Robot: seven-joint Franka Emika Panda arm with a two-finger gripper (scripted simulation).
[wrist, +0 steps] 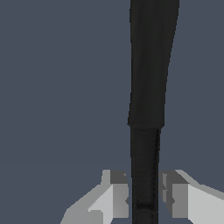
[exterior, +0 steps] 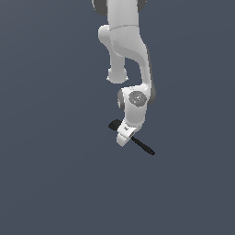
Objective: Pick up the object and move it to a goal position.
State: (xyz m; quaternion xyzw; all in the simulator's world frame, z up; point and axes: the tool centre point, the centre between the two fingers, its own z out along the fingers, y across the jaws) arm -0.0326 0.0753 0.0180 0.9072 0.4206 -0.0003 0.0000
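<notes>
Claw (wrist: 144, 199) fingers flanking black stick (wrist: 148, 87), grip contact unclear, arm pointing down over it.

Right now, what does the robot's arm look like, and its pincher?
The arm is smooth, white and rounded, with dark grey joints and a grey round cap at the wrist. The gripper is white too, with two blocky light grey fingers. No cables show.

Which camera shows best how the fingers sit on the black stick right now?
The wrist view: the black stick runs between both fingers, which sit close on either side. In the exterior view the hand hides that contact.
</notes>
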